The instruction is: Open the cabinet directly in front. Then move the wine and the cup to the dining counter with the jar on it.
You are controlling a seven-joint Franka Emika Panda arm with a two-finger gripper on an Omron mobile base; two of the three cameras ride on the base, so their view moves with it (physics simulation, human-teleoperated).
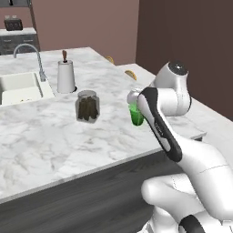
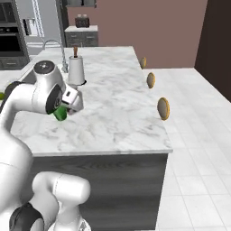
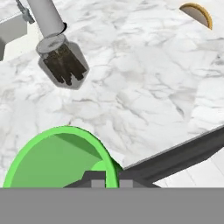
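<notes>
Hand view: we see pincer closed on rim of green cup, held above marble table near its edge. Jar stands on table, paper-towel roll behind it.

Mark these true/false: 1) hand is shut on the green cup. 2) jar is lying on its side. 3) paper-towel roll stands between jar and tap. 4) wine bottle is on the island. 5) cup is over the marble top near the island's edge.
1) The hand is shut on the cup: true.
2) The jar lies on its side: false, it stands upright with its lid on.
3) The paper-towel roll stands between jar and tap: true.
4) A wine bottle is on the dining counter: false, none is seen on it.
5) The cup is over the marble near the counter's edge: true.
</notes>
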